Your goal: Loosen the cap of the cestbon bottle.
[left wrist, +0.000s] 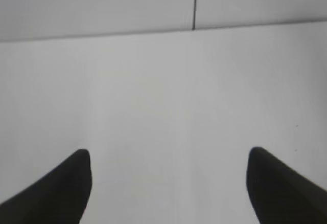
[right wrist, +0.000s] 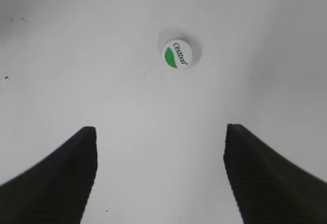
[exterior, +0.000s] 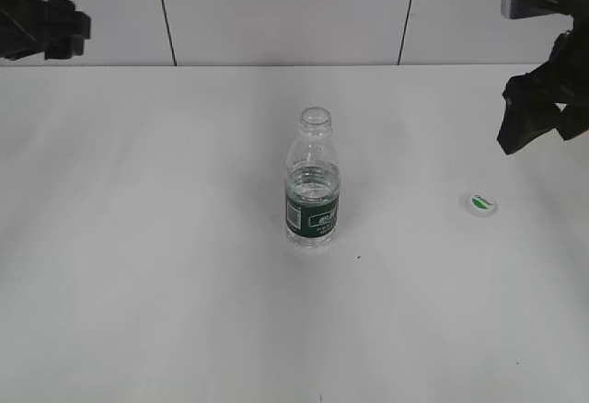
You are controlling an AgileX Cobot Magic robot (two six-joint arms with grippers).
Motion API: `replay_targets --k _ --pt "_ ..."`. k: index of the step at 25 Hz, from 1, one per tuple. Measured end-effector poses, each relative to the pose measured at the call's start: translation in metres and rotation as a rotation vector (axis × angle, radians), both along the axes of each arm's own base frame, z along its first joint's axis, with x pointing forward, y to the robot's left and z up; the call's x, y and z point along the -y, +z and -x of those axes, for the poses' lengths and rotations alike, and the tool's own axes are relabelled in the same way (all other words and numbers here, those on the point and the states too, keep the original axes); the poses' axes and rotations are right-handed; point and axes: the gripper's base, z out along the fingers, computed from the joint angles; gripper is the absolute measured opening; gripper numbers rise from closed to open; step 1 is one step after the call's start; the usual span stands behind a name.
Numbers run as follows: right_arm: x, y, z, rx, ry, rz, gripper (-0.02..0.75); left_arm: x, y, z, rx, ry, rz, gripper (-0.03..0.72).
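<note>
Jaws on both arms spread wide, empty. Right gripper (right wrist: 159, 175) hangs above the cap (right wrist: 177, 54), which lies on the desk (exterior: 138, 237) right of the open bottle (exterior: 312, 182). Left gripper (left wrist: 168, 183) far left. Risk: a careless sweep topples the uncapped bottle, spilling water.

The bottle (exterior: 313, 182) stands upright with its mouth open — clear, ribbed, a dark green label band with white print round its lower half. It is well apart from the right gripper (exterior: 532, 113), off to that gripper's left. The cap (exterior: 481, 204) — small, white, with a green leaf mark — lies flat, top up, below the spread fingers (right wrist: 66, 183) and clear of them.
</note>
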Motion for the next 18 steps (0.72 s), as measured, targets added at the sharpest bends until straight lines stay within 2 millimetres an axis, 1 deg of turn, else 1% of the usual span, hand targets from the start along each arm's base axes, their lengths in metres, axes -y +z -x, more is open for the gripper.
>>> replay_targets --k 3,5,10,13,15,18 --pt "0.001 0.010 0.004 0.029 0.000 -0.005 0.589 -0.024 -0.007 0.003 -0.106 0.081 -0.001 0.559" --pt "0.001 0.015 0.006 0.037 0.001 -0.007 0.589 -0.039 -0.007 0.004 -0.165 0.124 0.006 0.559" --pt "0.004 0.019 0.007 0.053 -0.015 0.005 0.589 -0.069 -0.005 0.009 -0.287 0.179 0.044 0.559" --pt "0.010 0.020 0.005 0.068 -0.042 0.004 0.589 -0.080 0.000 0.009 -0.311 0.192 0.049 0.559" --pt "0.016 0.020 0.003 0.072 -0.066 0.002 0.589 -0.082 0.001 0.009 -0.311 0.181 0.041 0.559" --pt "0.032 0.020 0.002 0.071 -0.117 0.003 0.589 -0.081 0.001 0.009 -0.319 0.171 0.046 0.559"
